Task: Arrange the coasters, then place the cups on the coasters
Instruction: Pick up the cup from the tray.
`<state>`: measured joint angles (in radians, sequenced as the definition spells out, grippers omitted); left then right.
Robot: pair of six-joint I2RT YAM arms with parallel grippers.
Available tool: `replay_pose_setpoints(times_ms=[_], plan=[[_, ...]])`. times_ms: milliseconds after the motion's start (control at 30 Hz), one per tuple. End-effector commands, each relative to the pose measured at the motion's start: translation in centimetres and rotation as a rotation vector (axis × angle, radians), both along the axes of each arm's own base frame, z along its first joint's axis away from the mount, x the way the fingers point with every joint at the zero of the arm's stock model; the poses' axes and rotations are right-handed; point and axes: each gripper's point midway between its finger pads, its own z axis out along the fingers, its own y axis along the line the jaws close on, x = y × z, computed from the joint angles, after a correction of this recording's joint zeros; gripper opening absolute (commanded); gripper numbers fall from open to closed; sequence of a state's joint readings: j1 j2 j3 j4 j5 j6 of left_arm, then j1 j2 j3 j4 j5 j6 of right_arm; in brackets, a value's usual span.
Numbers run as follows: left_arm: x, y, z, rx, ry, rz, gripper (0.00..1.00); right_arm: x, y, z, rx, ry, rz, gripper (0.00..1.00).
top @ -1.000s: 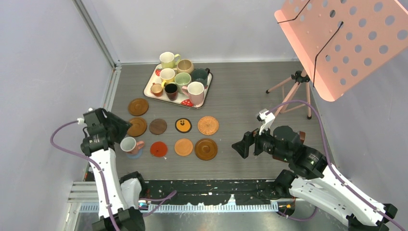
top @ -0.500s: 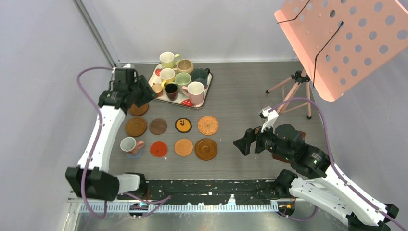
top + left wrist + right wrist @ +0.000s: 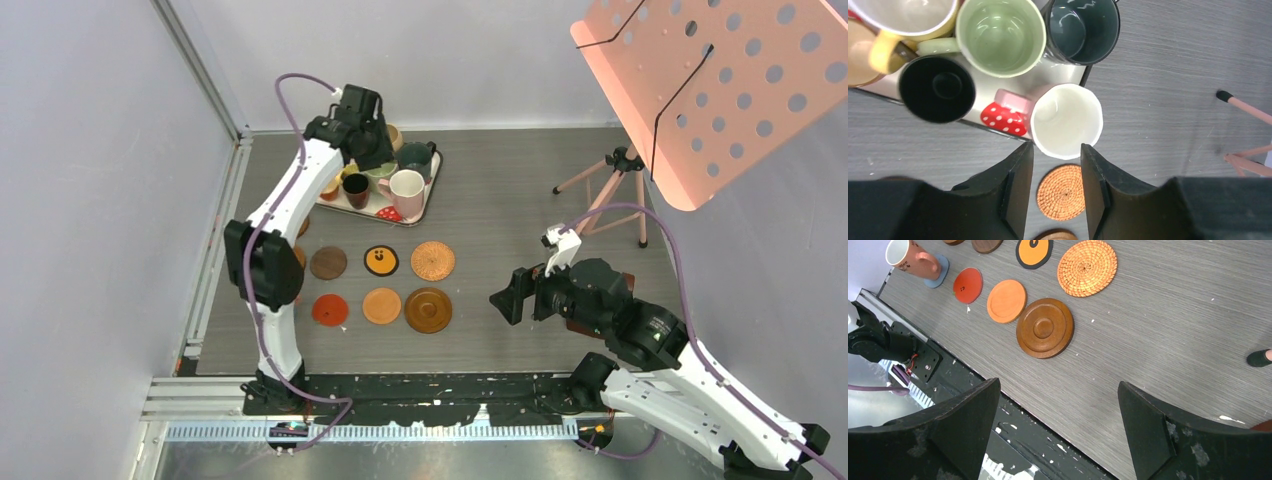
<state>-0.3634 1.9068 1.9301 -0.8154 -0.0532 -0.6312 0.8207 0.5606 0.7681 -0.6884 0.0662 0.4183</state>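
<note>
Several cups stand on the white strawberry-printed tray [image 3: 430,190] at the back. My left gripper [image 3: 368,150] hovers above them, jaws part open and empty. In the left wrist view the left gripper [image 3: 1056,147] hangs over the near rim of the pink cup [image 3: 1066,120]; the pale green cup [image 3: 1000,35], dark teal cup [image 3: 1080,27] and black cup [image 3: 937,89] lie beyond it. The coasters lie in rows: wicker [image 3: 432,260], black with orange mark [image 3: 380,261], orange [image 3: 381,306], red [image 3: 330,309], brown wooden [image 3: 428,309]. Another pink cup [image 3: 913,260] stands on a blue-grey coaster [image 3: 940,272]. My right gripper [image 3: 505,297] stands open.
A small tripod [image 3: 610,185] stands at the back right under a pink perforated panel [image 3: 720,80]. A metal frame rail [image 3: 225,190] runs along the table's left side. The left arm's links [image 3: 265,265] hang over the left column of coasters.
My left arm has swung from the near-left cup on its coaster up to the tray at the back, its jaws narrowing a little. The right arm has barely moved.
</note>
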Motion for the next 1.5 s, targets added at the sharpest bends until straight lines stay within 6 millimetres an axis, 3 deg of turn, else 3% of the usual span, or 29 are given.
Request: replay_pose_setpoints(times_ms=[0, 367, 933, 1033, 1333, 1467], plan=[[1.0, -0.6, -1.1, 0.025, 0.046, 0.045, 0.41, 0.4, -0.4, 2.5, 0.048, -0.049, -0.037, 0.96], [1.0, -1.1, -5.2, 0.022, 0.131, 0.078, 0.39, 0.3, -0.5, 2.3, 0.04, -0.052, -0.03, 0.95], [0.4, -2.3, -9.3, 0.025, 0.225, 0.058, 0.34, 0.2, -1.1, 2.2, 0.039, -0.063, -0.046, 0.96], [0.3, -2.6, -9.7, 0.025, 0.234, 0.045, 0.28, 0.2, -1.1, 2.2, 0.04, -0.062, -0.047, 0.95], [-0.6, -2.7, -6.9, 0.012, 0.2, 0.001, 0.0, 0.2, -1.2, 2.6, 0.042, -0.065, -0.053, 0.95], [-1.4, -2.3, -4.8, 0.012, 0.169, -0.013, 0.0, 0.2, -1.2, 2.8, 0.048, -0.068, -0.058, 0.95]])
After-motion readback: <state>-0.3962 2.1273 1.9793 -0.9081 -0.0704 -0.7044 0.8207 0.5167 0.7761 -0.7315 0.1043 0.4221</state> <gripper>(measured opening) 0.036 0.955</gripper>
